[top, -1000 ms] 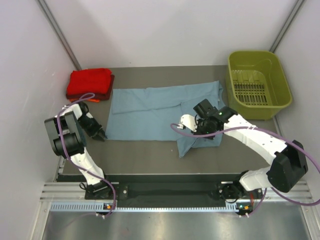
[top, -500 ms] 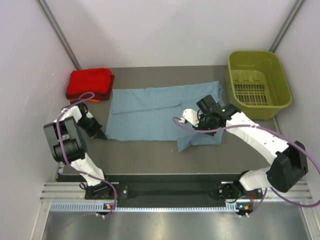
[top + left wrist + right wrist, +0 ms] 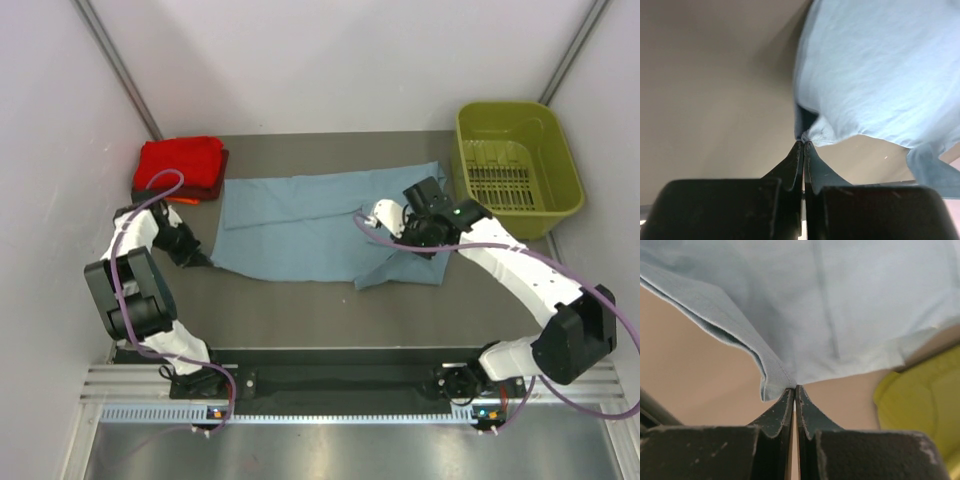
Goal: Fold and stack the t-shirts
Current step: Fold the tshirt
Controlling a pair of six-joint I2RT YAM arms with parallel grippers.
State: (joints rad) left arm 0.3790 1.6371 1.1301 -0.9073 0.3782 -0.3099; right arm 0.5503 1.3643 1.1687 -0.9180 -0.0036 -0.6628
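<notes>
A grey-blue t-shirt (image 3: 300, 222) lies spread across the middle of the table, its near right part folded and lifted. My left gripper (image 3: 201, 260) is shut on the shirt's near left corner, and the pinched cloth shows at its tips in the left wrist view (image 3: 804, 142). My right gripper (image 3: 424, 243) is shut on the shirt's near right edge, with the cloth (image 3: 850, 305) hanging from its tips (image 3: 794, 388). Folded red shirts (image 3: 180, 166) are stacked at the far left corner.
An olive-green plastic basket (image 3: 560, 190) stands at the far right, and it also shows in the right wrist view (image 3: 927, 400). White walls close in the table on three sides. Purple cables loop along both arms.
Both grippers have moved away from me with the shirt's near edge. The right one carried the near right flap up and back; the left one drew the left corner up and slightly back.
</notes>
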